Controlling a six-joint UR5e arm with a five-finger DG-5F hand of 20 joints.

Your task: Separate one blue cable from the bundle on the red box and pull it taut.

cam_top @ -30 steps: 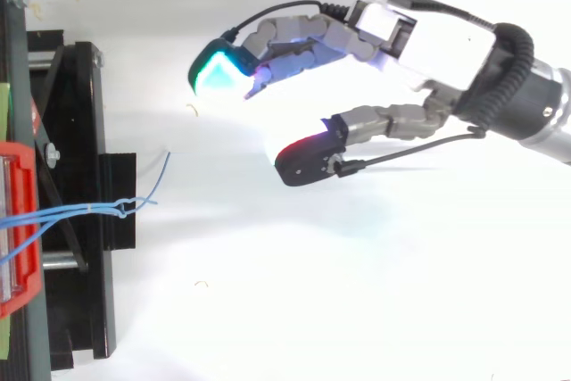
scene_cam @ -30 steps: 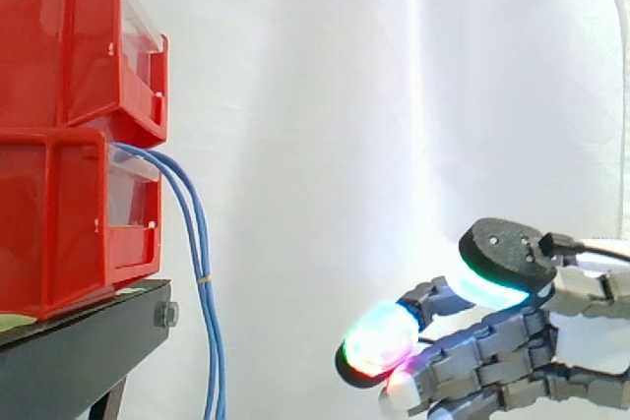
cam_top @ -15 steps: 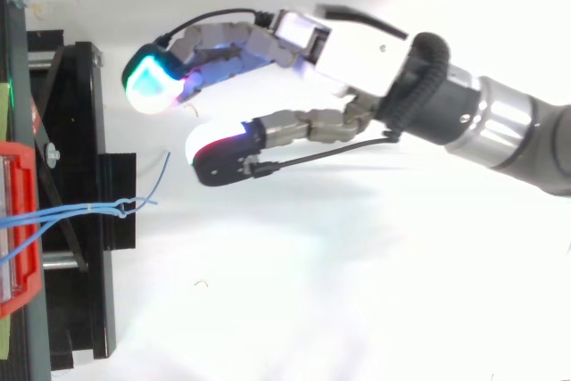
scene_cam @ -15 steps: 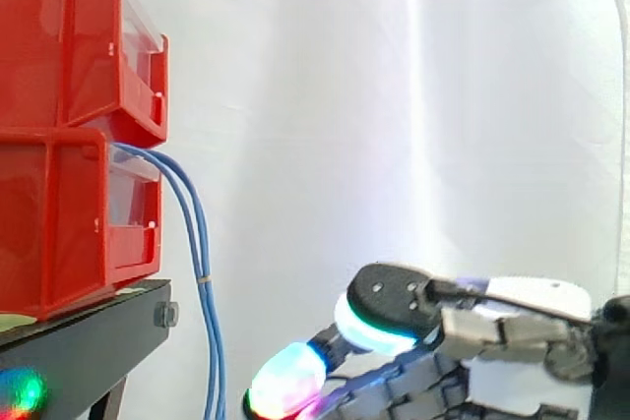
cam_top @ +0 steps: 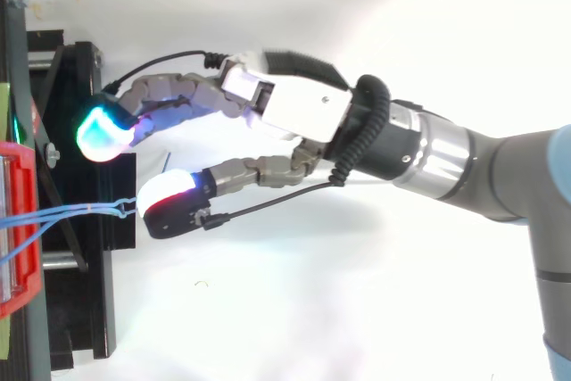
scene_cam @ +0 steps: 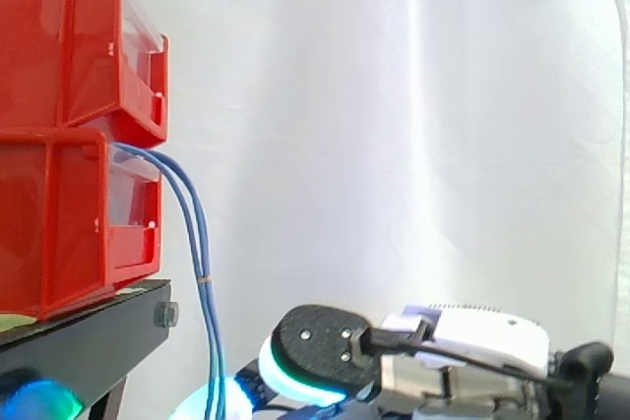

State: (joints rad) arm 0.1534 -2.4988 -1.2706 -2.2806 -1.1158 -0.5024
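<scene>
My robot hand [cam_top: 294, 111] comes in low from the right. Its fingers [cam_top: 100, 131] are stretched toward the stand, with the thumb spread wide of them, and it pinches nothing. The thumb pad is close beside the knot in the blue cables [scene_cam: 202, 263]; I cannot tell whether it touches. The cables hang from the lower red bin [scene_cam: 69, 213] past the black stand [scene_cam: 89, 341]. A white curtain [scene_cam: 394, 95] hangs behind.

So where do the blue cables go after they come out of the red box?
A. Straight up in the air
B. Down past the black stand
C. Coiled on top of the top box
B. The blue cables curve out of the lower red box and hang down in front of the black stand.
</scene>
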